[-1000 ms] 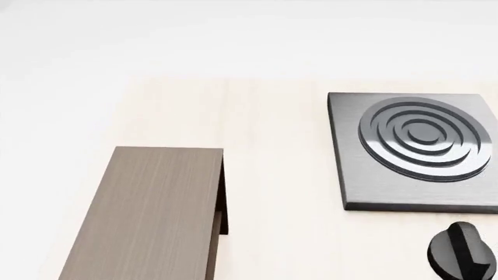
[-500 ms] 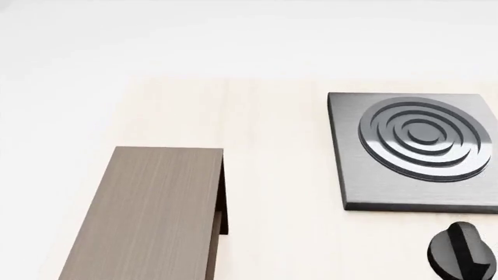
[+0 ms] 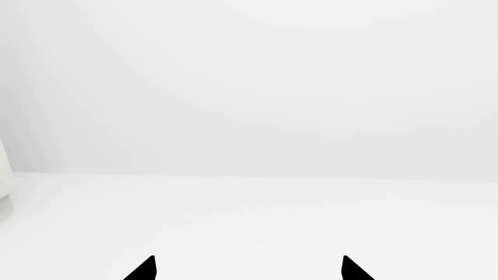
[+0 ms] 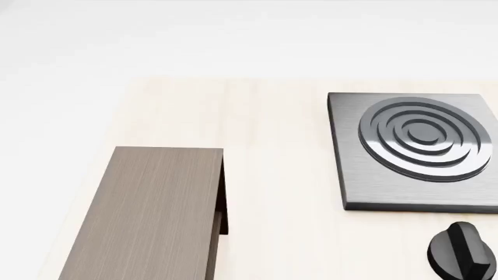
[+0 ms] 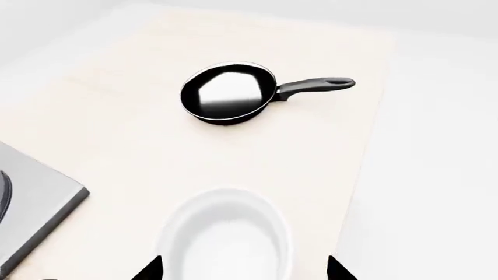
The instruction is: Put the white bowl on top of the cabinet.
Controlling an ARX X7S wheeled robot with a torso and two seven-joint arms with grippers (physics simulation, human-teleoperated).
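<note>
The white bowl stands upright on the pale wooden table in the right wrist view, just below my right gripper. The gripper's black fingertips stand wide apart on either side of the bowl, not touching it. The bowl is out of the head view. The grey-brown cabinet lies at the table's left in the head view, flat top bare. My left gripper is open, its fingertips wide apart over plain white floor, holding nothing. Neither gripper shows in the head view.
A square grey stove plate with rings sits at the table's right, its corner also in the right wrist view. A black knob lies in front of it. A black frying pan lies beyond the bowl.
</note>
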